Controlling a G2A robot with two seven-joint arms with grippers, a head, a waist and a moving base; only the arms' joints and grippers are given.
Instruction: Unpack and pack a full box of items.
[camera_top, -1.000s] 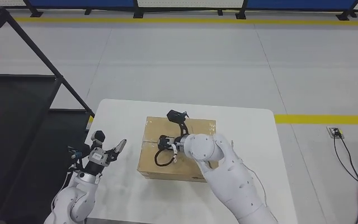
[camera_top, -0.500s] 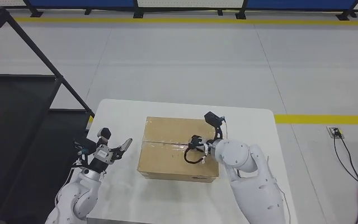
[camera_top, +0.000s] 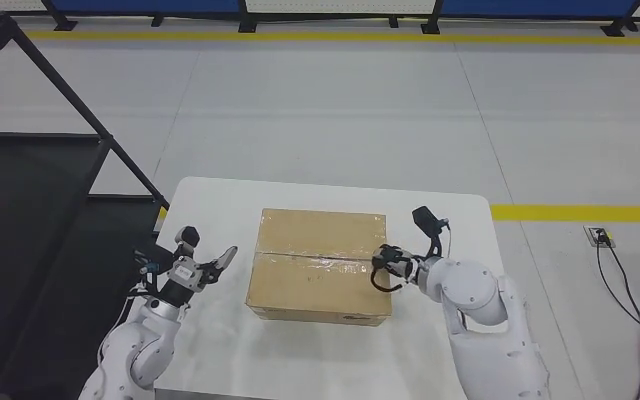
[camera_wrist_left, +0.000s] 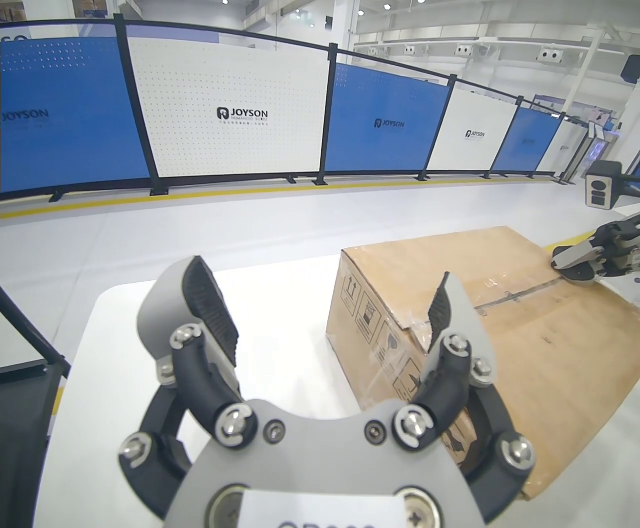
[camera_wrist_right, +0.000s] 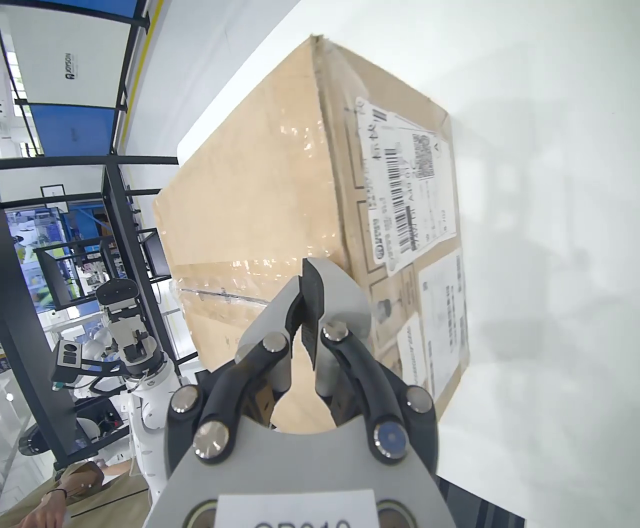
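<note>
Grey fingers of the right gripper (camera_wrist_right: 305, 280) are pressed together with nothing between them, their tips at the near-right end of the box (camera_top: 315, 270) top, just where the taped seam (camera_wrist_right: 225, 295) meets the edge (whether they touch the cardboard cannot be told). The left gripper (camera_wrist_left: 320, 275) hangs spread wide beside the opposite end of the box, apart from it, holding nothing.

Brown cardboard, closed flaps, clear glossy tape along the middle seam: the box sits flat near the centre of a white table (camera_top: 440, 220), long side across it.

Judging by the task, the box is full, so it is probably too heavy for one gripper to lift. The walls look stiff, the tape slick. The safest hold is likely both grippers on opposite end faces. To open it, the flap edges at the seam are the place to pinch, once the tape is parted.

Counted: one box, one taped seam, three paper labels (camera_wrist_right: 410, 200) on the right end face, two grippers, one table.
</note>
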